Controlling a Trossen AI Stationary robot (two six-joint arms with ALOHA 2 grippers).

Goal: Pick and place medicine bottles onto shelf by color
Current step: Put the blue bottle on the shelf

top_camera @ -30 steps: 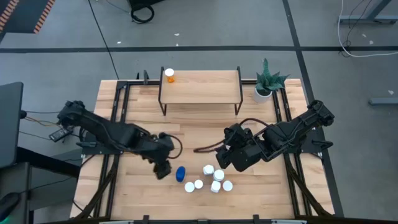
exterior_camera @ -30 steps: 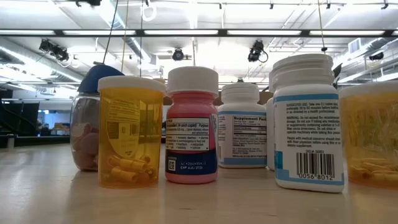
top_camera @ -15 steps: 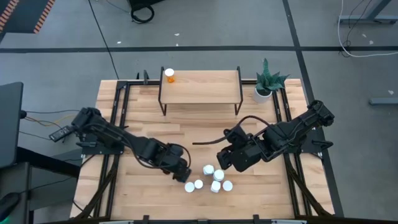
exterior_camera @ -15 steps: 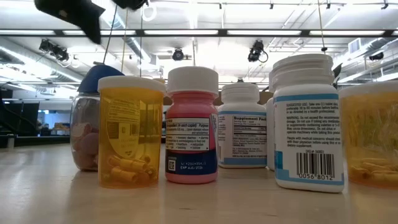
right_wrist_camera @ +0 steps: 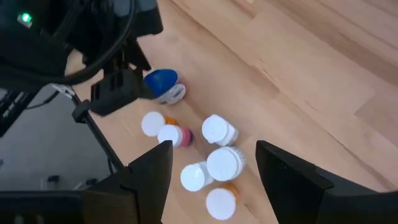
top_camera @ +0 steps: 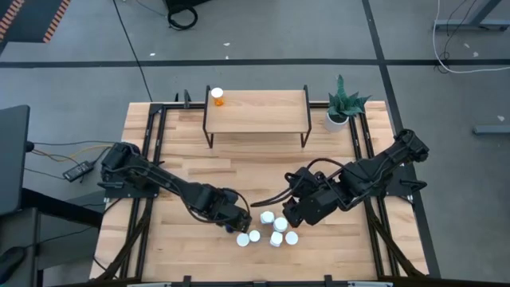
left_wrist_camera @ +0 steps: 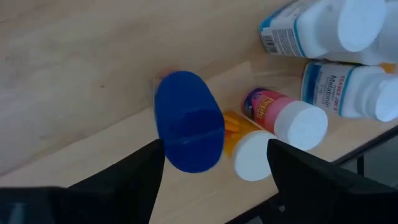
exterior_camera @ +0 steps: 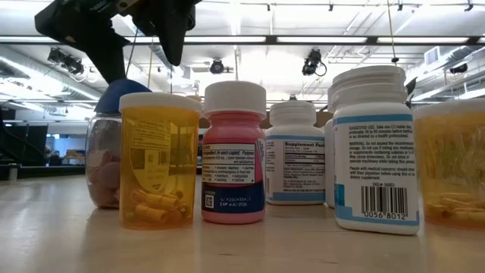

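Several medicine bottles [top_camera: 269,227] stand in a cluster near the table's front edge, white-capped with orange, pink and white bodies [exterior_camera: 233,152]. A clear bottle with a blue cap [left_wrist_camera: 188,121] stands at the cluster's left. My left gripper [left_wrist_camera: 214,149] hangs open just above it, pointing steeply down, one finger [exterior_camera: 98,38] on either side of the cap [exterior_camera: 125,87]. My right gripper [top_camera: 291,214] hovers open higher up, over the cluster's right part [right_wrist_camera: 214,149]. One orange bottle [top_camera: 217,97] stands on the shelf [top_camera: 255,112] at its left end.
A potted green plant [top_camera: 343,108] stands at the table's far right, beside the shelf. Black frame rails [top_camera: 151,159] run along both table sides. Bare wood lies between the shelf and the bottle cluster.
My left gripper has moved toward the table's right and near edge and come down until it stands over the blue-capped bottle. It has rolled about its own axis on the way. The bottles have stayed where they were.
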